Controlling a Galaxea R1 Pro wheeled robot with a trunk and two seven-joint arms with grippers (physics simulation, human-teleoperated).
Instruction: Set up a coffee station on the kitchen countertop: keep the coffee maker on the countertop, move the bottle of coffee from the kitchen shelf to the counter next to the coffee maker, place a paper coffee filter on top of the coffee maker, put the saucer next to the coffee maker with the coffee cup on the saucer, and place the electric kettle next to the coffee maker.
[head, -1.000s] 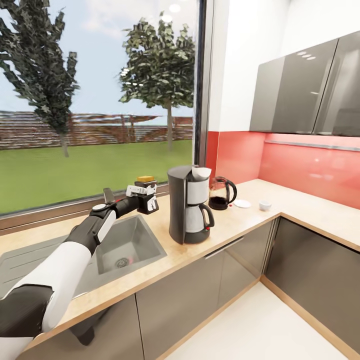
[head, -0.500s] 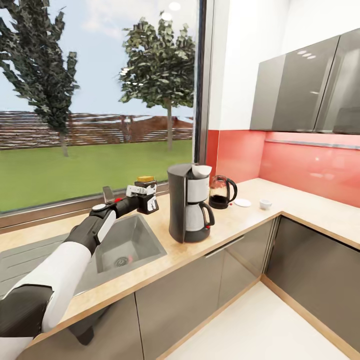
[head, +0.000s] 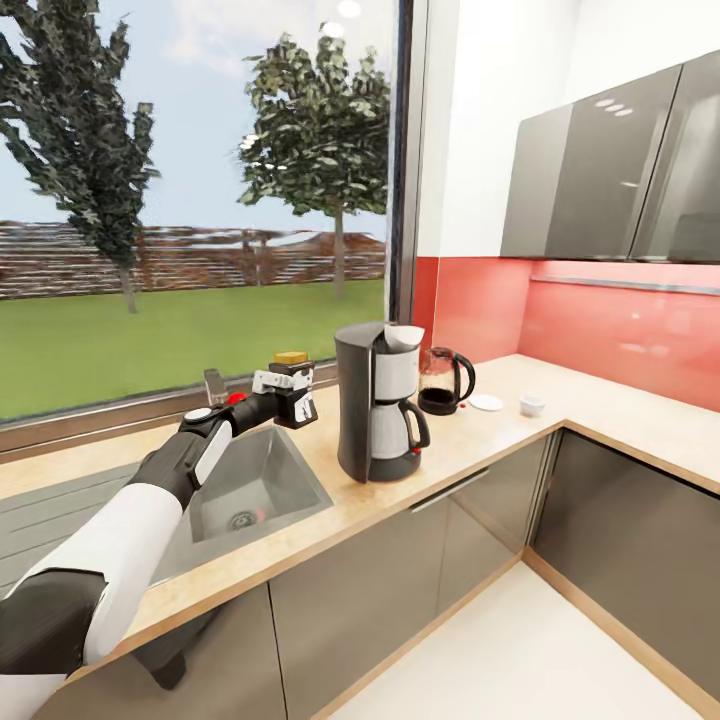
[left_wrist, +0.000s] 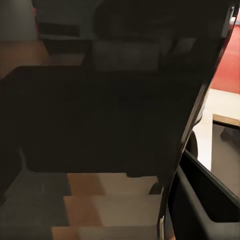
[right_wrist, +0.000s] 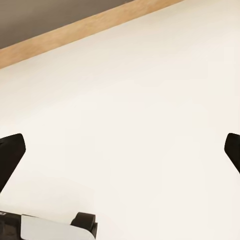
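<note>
Fingers of the left end effector (head: 292, 396) are gripping the bottle of coffee (head: 294, 391) around its dark body, its tan lid showing above, and carrying it in the air over the back rim of the sink (head: 255, 490), just beside the coffee maker (head: 378, 402). The right end effector (right_wrist: 120, 150) is hanging spread wide and empty, its two dark fingertips (right_wrist: 10, 156) pointing down at pale floor.

Judging from how things are lying, the bottle is not yet resting on the surface (head: 470, 440), so that step is nearly done. The coffee maker is standing in place with something white sitting in its top, possibly the filter; I cannot tell. The electric kettle (head: 443, 381) is standing close behind it. The saucer (head: 486, 403) and the coffee cup (head: 532, 405) are sitting apart farther along, so the cup is yet to go on the saucer.
</note>
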